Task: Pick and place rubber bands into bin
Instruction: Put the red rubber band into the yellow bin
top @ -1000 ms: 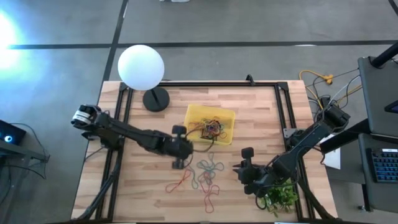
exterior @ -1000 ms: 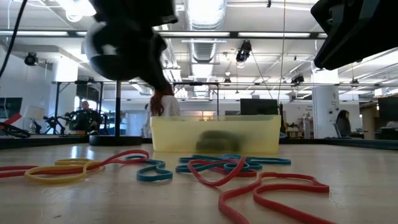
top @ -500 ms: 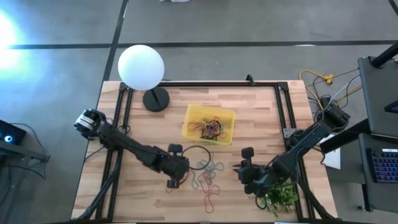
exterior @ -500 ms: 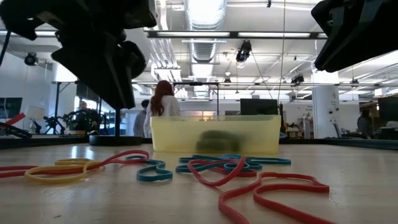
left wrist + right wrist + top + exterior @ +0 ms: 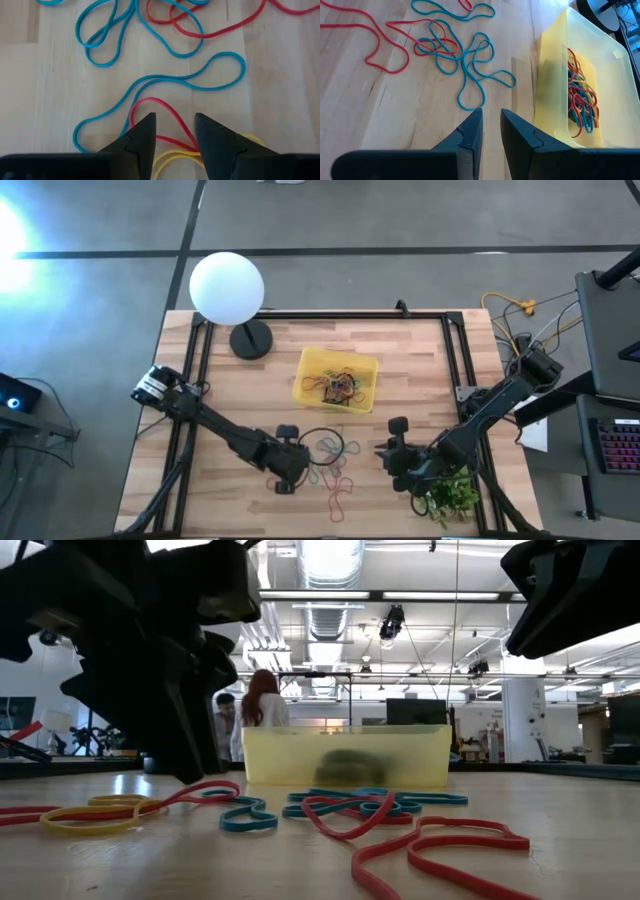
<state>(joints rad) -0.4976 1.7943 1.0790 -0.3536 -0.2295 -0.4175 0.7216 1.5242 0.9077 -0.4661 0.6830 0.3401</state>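
Down from beside the bin [image 5: 337, 379] came the left gripper [image 5: 173, 131], jaws apart over loose rubber bands [image 5: 330, 462] low-centre on the table [image 5: 420, 370] — another pick looked imminent; right gripper [image 5: 490, 125] idled lower right, jaws narrowly parted, empty.

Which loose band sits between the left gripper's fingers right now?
The red rubber band: its loop peaks in the gap of the left gripper, with a yellow band just under it. The blue bands lie farther ahead, outside the open fingers.
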